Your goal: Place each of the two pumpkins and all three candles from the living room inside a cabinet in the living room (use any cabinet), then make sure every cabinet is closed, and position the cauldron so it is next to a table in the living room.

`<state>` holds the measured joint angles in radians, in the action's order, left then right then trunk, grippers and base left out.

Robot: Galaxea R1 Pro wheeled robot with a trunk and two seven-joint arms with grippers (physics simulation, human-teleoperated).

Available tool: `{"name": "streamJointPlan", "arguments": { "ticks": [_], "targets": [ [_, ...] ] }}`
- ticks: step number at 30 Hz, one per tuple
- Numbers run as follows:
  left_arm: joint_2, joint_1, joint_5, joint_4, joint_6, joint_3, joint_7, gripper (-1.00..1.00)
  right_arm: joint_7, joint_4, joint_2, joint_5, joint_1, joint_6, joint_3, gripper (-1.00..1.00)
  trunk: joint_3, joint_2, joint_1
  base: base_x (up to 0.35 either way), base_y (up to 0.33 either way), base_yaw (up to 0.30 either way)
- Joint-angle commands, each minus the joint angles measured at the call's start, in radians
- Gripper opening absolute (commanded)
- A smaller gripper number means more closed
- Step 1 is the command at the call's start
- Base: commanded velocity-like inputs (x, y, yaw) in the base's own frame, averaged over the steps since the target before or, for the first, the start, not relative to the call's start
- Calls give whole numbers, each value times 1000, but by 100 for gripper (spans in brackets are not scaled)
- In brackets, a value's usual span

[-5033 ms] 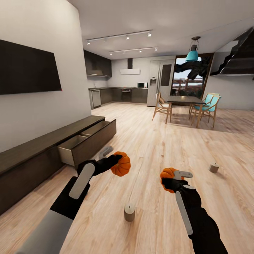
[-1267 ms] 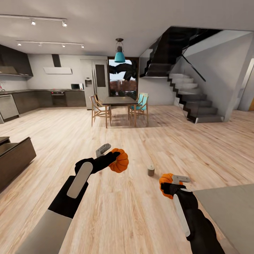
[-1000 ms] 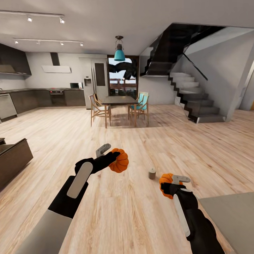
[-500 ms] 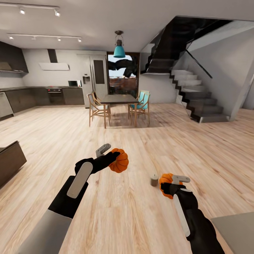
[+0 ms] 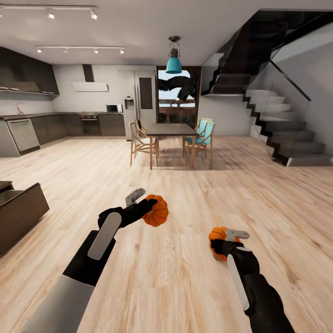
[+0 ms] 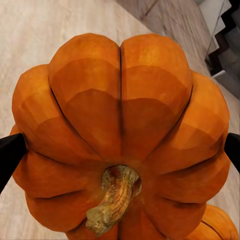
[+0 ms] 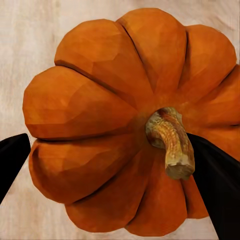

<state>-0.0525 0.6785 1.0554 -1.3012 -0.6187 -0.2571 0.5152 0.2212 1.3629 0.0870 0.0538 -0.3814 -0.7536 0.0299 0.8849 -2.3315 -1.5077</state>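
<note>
The cabinet (image 5: 21, 215) runs off the head view's left edge, with just one open drawer end showing. The right claw (image 5: 225, 240) covers the near side of its pumpkin (image 5: 215, 235). In the right wrist view that pumpkin's (image 7: 125, 125) rim is cut at the edge. Beside the left pumpkin (image 6: 120, 135), both black fingertips (image 6: 10, 155) are cropped to slivers.

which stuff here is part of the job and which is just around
Job:
left pumpkin, held in the left gripper
right pumpkin, held in the right gripper
cabinet, drawer open

Just around:
dining table
teal chairs
stairs
kitchen units
pendant lamp
</note>
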Motion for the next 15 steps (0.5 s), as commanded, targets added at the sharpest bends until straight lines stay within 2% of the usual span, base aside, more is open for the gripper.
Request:
{"name": "streamJointPlan", "arguments": {
  "ticks": [1, 15],
  "targets": [
    [0, 1, 12, -1, 2, -1, 9, -100, 7, 2, 0, 3, -1, -4, 1, -100, 1, -1, 0, 309, 0, 270],
    [0, 1, 12, -1, 2, -1, 9, -100, 7, 5, 0, 3, -1, -3, 1, -100, -3, -1, 0, 272, 0, 272]
  ]
}}
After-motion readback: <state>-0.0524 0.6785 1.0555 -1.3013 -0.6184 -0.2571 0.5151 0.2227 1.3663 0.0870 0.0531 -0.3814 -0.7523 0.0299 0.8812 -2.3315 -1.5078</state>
